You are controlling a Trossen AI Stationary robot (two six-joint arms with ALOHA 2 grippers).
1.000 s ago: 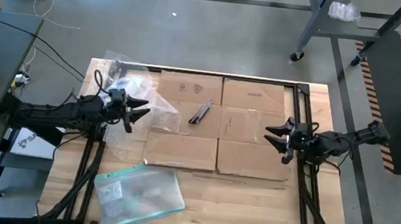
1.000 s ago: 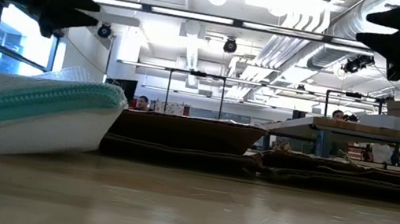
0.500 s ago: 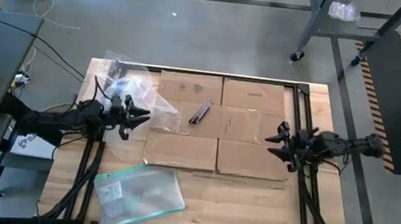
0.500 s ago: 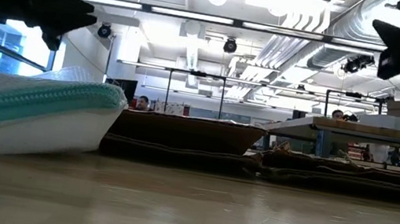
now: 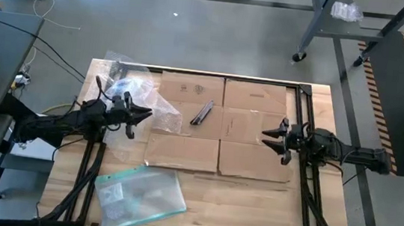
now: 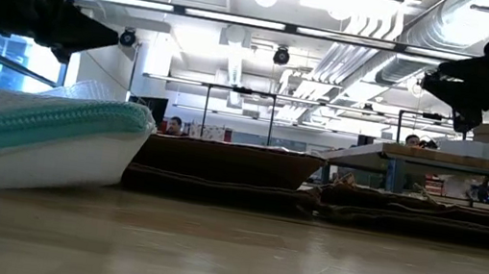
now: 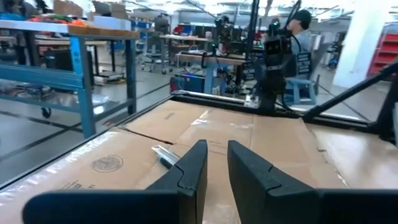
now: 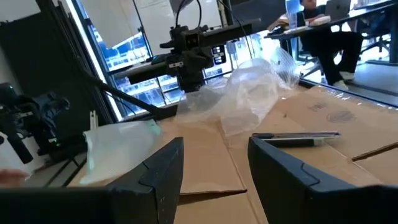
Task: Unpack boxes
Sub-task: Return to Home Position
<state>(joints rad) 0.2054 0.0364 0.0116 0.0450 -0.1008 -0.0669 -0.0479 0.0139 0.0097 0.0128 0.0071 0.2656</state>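
Note:
The brown cardboard box (image 5: 219, 126) lies flattened in the middle of the table, its flaps spread out. A slim dark tool (image 5: 202, 113) rests on it. My left gripper (image 5: 146, 115) hovers level above the box's left edge, beside the bubble wrap (image 5: 138, 91). Its fingers (image 7: 193, 165) are open by a narrow gap with nothing between them. My right gripper (image 5: 266, 135) hovers level above the box's right part, pointing at the left one. It is open (image 8: 214, 155) and holds nothing.
A clear pouch with a teal edge (image 5: 141, 195) lies on the table's near left part and fills the left of the low view (image 6: 30, 139). Black frame rails (image 5: 303, 188) run along the table's sides. People sit at benches beyond the table (image 8: 323, 37).
My left gripper has sunk a little and its fingers have come from wide apart to a narrow gap. My right arm still lies level across the table. Its gripper has sunk and moved toward the table's left, staying open. Nothing on the table has moved.

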